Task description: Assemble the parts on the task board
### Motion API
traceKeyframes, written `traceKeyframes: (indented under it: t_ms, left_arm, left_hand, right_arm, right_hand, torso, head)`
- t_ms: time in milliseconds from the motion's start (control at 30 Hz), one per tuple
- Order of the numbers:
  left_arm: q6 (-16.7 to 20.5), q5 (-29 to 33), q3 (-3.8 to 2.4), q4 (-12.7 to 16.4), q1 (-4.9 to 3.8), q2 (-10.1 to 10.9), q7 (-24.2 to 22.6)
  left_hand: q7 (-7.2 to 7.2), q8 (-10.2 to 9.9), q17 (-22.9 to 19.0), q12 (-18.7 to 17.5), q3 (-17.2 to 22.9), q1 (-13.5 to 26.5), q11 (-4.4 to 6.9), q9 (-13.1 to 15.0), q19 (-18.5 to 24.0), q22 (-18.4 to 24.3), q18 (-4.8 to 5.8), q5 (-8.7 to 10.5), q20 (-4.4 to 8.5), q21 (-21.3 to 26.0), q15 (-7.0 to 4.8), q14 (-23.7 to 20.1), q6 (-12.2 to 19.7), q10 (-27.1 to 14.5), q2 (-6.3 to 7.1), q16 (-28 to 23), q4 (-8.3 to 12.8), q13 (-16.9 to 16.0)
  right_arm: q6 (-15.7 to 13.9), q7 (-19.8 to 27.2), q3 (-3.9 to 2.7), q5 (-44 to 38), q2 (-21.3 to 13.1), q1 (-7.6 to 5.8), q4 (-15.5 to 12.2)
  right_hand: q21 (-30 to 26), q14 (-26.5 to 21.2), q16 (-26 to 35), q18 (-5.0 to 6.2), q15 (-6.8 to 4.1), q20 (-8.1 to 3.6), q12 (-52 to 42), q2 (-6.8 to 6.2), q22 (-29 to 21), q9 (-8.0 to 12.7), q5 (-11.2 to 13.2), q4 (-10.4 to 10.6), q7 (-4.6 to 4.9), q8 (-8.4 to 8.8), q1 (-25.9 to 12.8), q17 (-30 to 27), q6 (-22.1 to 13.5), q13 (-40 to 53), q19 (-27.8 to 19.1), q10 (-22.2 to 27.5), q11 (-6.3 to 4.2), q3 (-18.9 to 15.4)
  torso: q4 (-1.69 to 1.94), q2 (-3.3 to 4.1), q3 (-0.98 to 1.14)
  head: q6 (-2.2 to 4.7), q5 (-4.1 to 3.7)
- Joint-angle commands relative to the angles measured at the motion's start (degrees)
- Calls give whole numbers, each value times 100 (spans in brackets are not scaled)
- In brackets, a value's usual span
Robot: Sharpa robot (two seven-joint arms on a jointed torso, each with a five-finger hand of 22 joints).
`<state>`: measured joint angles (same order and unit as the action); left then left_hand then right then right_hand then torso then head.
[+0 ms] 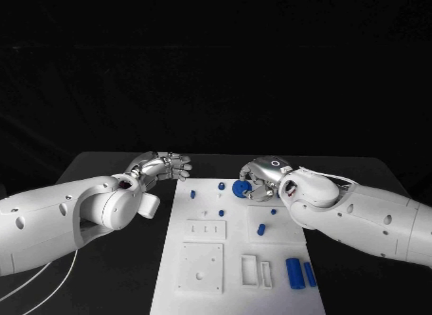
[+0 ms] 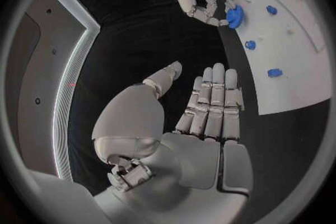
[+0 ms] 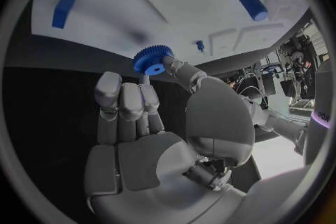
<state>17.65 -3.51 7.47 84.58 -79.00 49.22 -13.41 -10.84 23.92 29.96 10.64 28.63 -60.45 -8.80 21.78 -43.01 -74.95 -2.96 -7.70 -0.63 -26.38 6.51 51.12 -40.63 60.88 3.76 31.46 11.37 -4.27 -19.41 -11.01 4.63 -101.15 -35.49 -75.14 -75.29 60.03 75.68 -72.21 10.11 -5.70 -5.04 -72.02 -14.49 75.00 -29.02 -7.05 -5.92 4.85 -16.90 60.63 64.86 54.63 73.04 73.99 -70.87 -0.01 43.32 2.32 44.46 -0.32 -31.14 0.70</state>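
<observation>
Head view had the right hand (image 1: 259,182) up at the far end of the task board (image 1: 205,289), pinching a blue gear (image 1: 241,189) between thumb and fingertip while the rest of its fingers stayed loosely curled. The right wrist view showed it better — the gear (image 3: 152,59) sat right at the fingertips, toothed rim out, held above the white plate rather than resting on it. My guess is it was gripped by the edge like that so the hub stayed free to drop over a peg.

A few small blue pegs stood in the board just beside that hand: one (image 1: 222,186) next to the gear, another (image 1: 192,194) a little further toward the left hand. Nearer the robot than the right hand lay a short blue pin (image 1: 261,229), and well back from it, two blue cylinders (image 1: 293,272) lay side by side at the near end of the board. They looked untouched, so I'd say the assembly was early on.

The left hand (image 1: 164,166) hovered off the board's edge over the black tabletop (image 1: 112,161), holding nothing. In the left wrist view its fingers (image 2: 210,102) were straight and together, thumb apart — open, probably just parked out of the way so the right hand had room.
</observation>
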Motion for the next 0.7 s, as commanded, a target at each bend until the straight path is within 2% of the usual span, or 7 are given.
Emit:
traceKeyframes:
  t_ms: [33, 200, 367, 600, 700]
  left_arm:
    - [-52, -35, -3, 13, -7, 3, -49]
    - [-56, -37, -3, 20, -7, -5, -52]
    - [-56, -63, -4, 16, -7, -25, -57]
    - [-57, -63, -5, 24, -8, -32, -54]
    - [-51, -63, -5, 21, -8, -32, -57]
  left_hand:
    - [-80, -37, 6, -3, 23, 18, -14, 8, 40, -98, -118, -17, -2, -27, -12, 25, -10, -37, 6, -18, 20, 5]
    - [-80, -37, 6, -3, 24, 18, -14, 9, 41, -98, -118, -18, -2, -27, -12, 25, -10, -37, 4, -18, 21, 5]
    - [-80, -38, 7, -3, 25, 17, -14, 10, 40, -98, -118, -18, -2, -28, -11, 25, -10, -37, 3, -18, 22, 5]
    - [-81, -40, 7, -2, 26, 18, -15, 12, 41, -98, -118, -18, -3, -29, -11, 25, -10, -38, 2, -18, 22, 6]
    - [-81, -41, 7, -2, 25, 19, -15, 13, 41, -98, -118, -17, -3, -29, -11, 25, -10, -38, 3, -18, 23, 6]
  right_arm:
    - [-251, -195, -2, -395, 97, -2, -37]
    - [-267, -230, 29, -497, 341, -1, 15]
    - [-275, -259, 79, -495, 592, 1, 134]
    - [-225, -314, 180, -538, 870, 32, 282]
    - [-196, -325, 201, -554, 933, 48, 345]
  right_hand:
    - [37, 8, 35, 489, -46, -16, -29, -78, 78, 2, 59, 63, 152, -9, 2, 6, 190, 10, 13, -65, -1, 22]
    - [42, 9, 41, 489, -46, -17, -35, -92, 80, 4, 73, 85, 150, -7, 16, 5, 195, 19, 19, -79, -2, 46]
    - [46, 10, 47, 489, -46, -17, -33, -102, 80, 6, 77, 102, 151, -3, 23, 2, 193, 20, 22, -83, -2, 63]
    - [49, 6, 57, 489, -45, -17, -22, -107, 81, 10, 76, 114, 153, 6, 24, -7, 183, 12, 25, -75, 0, 71]
    - [50, 5, 60, 489, -45, -18, -21, -106, 81, 12, 74, 120, 154, 9, 24, -10, 179, 12, 26, -75, 1, 74]
  torso:
    - [6, 4, -3]
    - [-4, 6, -7]
    - [15, 8, -16]
    - [21, 10, -15]
    - [24, 8, -17]
  head:
    - [-1, 12]
    - [11, 27]
    - [25, 30]
    - [27, 27]
    - [35, 31]
